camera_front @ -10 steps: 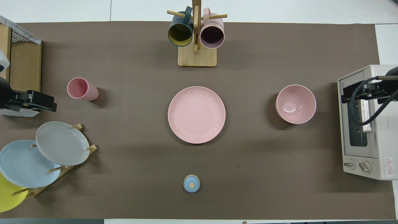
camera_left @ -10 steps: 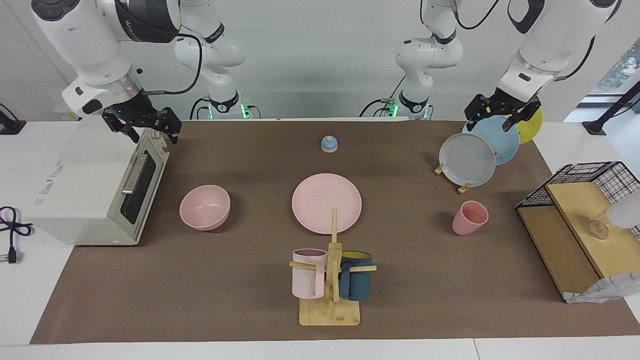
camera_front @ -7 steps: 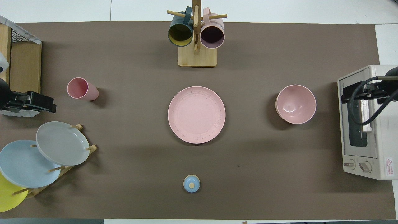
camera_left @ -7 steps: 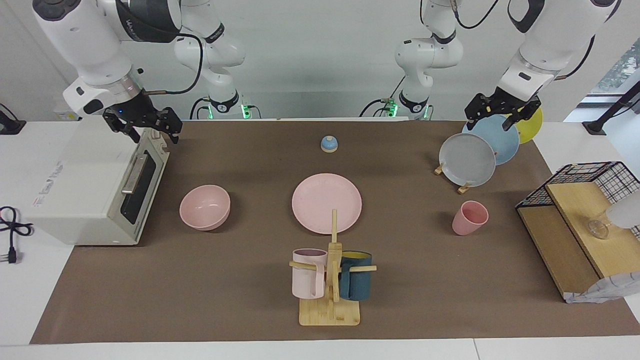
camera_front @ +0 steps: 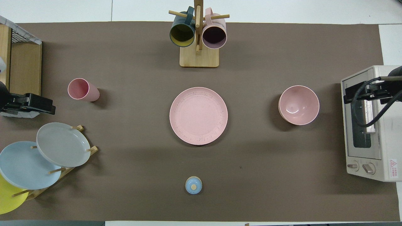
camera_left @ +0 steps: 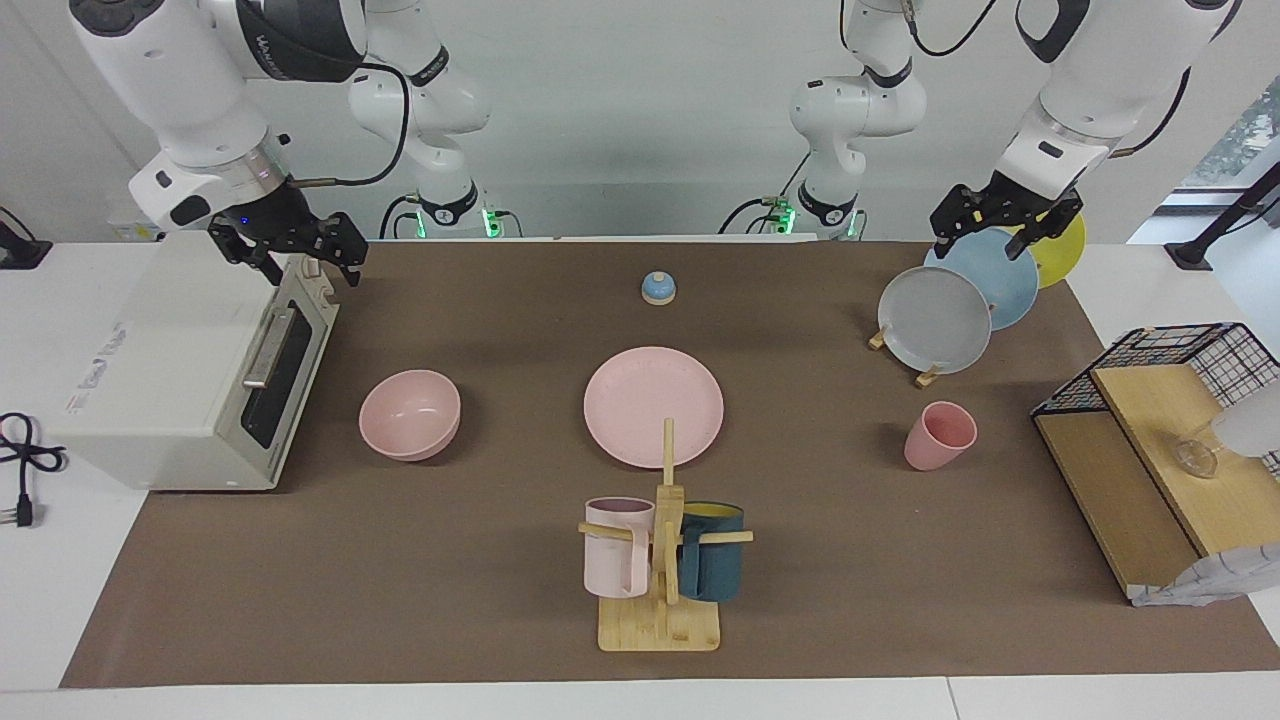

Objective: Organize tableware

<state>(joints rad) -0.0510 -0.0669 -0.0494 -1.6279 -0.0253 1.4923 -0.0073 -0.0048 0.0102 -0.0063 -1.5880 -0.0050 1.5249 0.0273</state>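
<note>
The plate (camera_front: 198, 115), bowl (camera_front: 298, 104) and cup (camera_front: 82, 89) look matt pink, the bowl's inside faintly shiny. The mug stand (camera_front: 199, 56) beside the plate is bare wood. The brown mat (camera_front: 267, 175) looks dull, like paper. My oven (camera_left: 180, 370) looks smooth and cream-coloured.

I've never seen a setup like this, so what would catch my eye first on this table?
Probably the matching pink set spread in a row across the brown mat: a wide plate in the middle, a deep bowl toward the right arm's end beside a white toaster oven, and a small cup toward the left arm's end. Each arm's black pincer hangs raised, the right pincer over the oven, the left pincer over a rack of coloured plates.
</note>
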